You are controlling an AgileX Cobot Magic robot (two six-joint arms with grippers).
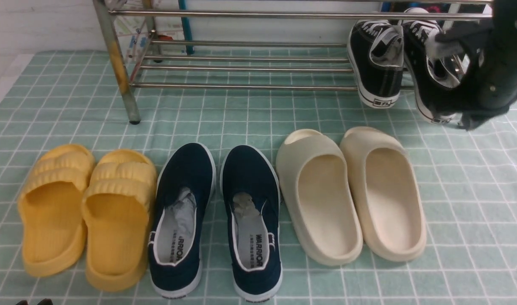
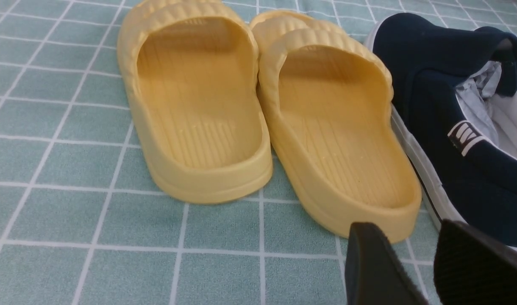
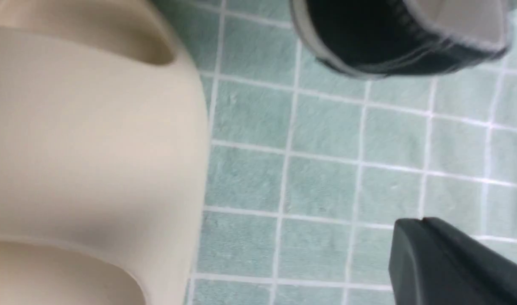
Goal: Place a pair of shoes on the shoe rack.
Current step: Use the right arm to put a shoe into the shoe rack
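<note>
The two black sneakers stand side by side at the right end of the steel shoe rack (image 1: 241,15), on its lower bars, heels hanging over the front bar. The left sneaker (image 1: 379,63) is in full view. The right sneaker (image 1: 426,76) is partly hidden by my right arm (image 1: 496,63). In the right wrist view, my right gripper (image 3: 423,222) is shut and empty above the cloth, with a sneaker's heel (image 3: 368,38) a short way off. My left gripper (image 2: 411,228) is open and empty, low by the yellow slippers' heels; its tips show at the front view's bottom edge (image 1: 34,302).
Three pairs lie in a row on the green checked cloth (image 1: 474,190): yellow slippers (image 1: 84,212), navy slip-ons (image 1: 216,220) and beige slides (image 1: 351,195). The rack's rust-stained leg (image 1: 116,63) stands at the back left. A beige slide (image 3: 93,127) fills one side of the right wrist view.
</note>
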